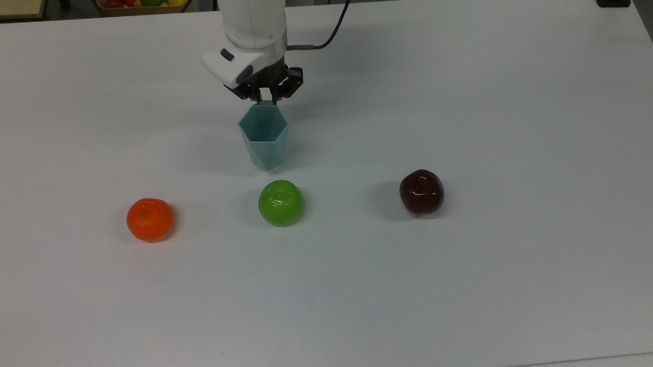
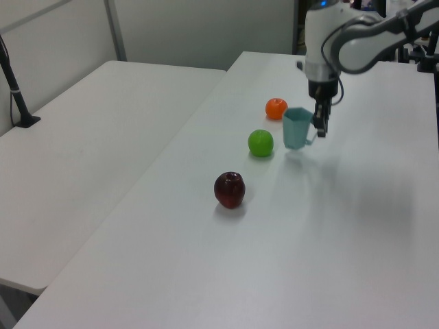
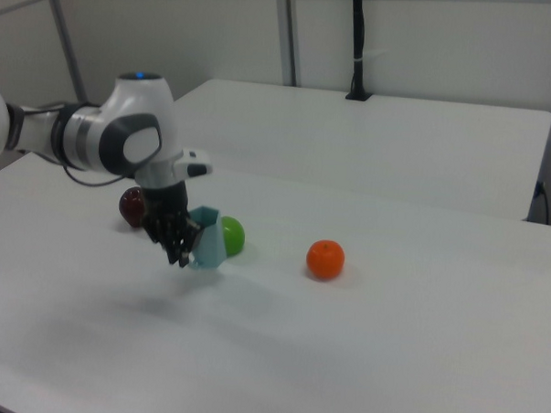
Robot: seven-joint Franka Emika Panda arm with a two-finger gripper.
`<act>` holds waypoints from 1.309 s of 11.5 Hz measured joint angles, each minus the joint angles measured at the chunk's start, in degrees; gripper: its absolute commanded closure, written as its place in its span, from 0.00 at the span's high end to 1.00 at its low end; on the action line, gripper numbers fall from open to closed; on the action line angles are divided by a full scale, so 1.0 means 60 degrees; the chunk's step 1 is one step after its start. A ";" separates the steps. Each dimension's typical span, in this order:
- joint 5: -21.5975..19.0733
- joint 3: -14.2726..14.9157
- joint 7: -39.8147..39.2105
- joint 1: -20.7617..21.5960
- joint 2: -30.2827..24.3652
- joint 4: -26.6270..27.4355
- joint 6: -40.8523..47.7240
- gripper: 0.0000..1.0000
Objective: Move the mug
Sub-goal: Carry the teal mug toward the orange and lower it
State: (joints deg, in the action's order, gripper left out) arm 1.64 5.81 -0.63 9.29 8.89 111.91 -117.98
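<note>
**Above the table, a handle-only hold**

Just above the white table (image 1: 519,90), the mug (image 1: 264,135) hangs off the surface, tilted slightly, directly behind the green apple (image 1: 281,202) in the top view. The fingers (image 1: 263,96) are closed narrowly on the mug's small looped handle at its far side; in the left view the gripper (image 2: 319,125) sits against the mug's (image 2: 296,128) right flank, with a faint shadow on the table below it.

The risk, as I judge it, is rotation. A pinch on a thin loop lets the body swing or twist about the handle, and a quick sideways move could swing it into the green apple, which would likely roll. A slip would drop the mug onto the table, perhaps on its side.

The mug is pale teal, matte, faceted, with a hexagonal rim tapering to a narrower base; it looks rigid and smooth. The green apple and dark red apple (image 1: 422,191) are glossy; the orange (image 1: 150,219) looks duller and rounded. The table is flat and plain.
</note>
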 measured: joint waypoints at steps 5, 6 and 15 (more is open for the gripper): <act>-0.0562 0.0548 -0.0004 -0.0203 -0.0058 -0.1967 0.1164 0.01; -0.0562 0.0553 -0.0003 -0.0253 0.0120 -0.2084 0.1164 0.01; -0.0562 0.0550 -0.0002 -0.0880 0.2869 -0.3792 0.1132 0.04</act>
State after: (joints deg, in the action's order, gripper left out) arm -1.73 9.11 -0.65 4.01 26.11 89.16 -111.18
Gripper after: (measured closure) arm 0.775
